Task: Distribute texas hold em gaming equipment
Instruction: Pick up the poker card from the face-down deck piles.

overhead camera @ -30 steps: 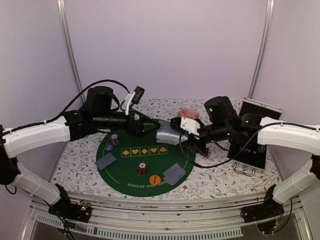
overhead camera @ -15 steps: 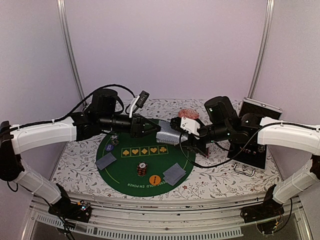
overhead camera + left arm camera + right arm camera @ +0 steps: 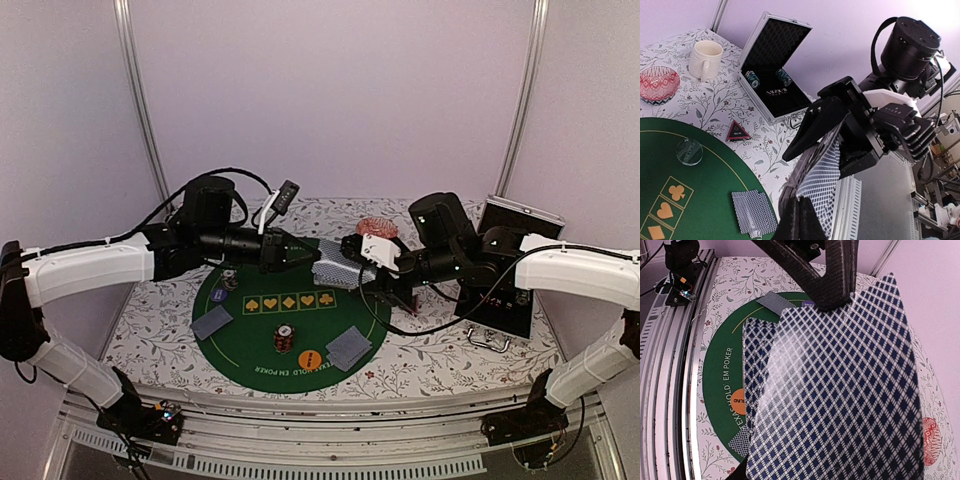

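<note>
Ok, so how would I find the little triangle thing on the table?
Find the round green poker mat. Just off its edge, on the flowery cloth toward the open silver case, lies the triangle marker. It is black with a red border, the only three-cornered piece; the nearby button is round.

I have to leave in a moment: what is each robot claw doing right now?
The left gripper: closed, pinching the top card.
The right gripper: closed on the deck of cards.
</note>
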Available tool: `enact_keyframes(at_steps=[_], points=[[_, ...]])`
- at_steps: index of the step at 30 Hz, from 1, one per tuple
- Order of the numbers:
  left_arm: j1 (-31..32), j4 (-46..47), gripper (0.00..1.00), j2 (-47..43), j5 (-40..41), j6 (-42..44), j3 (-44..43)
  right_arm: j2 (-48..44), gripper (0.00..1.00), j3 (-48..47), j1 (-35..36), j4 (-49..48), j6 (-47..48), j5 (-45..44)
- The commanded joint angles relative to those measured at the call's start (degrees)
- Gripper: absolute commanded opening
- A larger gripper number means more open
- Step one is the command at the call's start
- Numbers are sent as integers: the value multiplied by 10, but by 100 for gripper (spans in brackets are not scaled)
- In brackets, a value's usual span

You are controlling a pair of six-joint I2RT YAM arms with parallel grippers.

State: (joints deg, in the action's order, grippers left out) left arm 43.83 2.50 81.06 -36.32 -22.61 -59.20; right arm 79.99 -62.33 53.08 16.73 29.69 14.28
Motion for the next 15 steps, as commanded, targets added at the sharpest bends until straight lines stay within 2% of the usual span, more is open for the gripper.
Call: enact_keyframes(at_steps=[1,15], points=[[-1,11,0,-13,-14,6,-8,-8,43,-5,1,-13,4,3],[-7,4,0,-50,-12,19,12,-10,43,2,-4,-14,1,-2]])
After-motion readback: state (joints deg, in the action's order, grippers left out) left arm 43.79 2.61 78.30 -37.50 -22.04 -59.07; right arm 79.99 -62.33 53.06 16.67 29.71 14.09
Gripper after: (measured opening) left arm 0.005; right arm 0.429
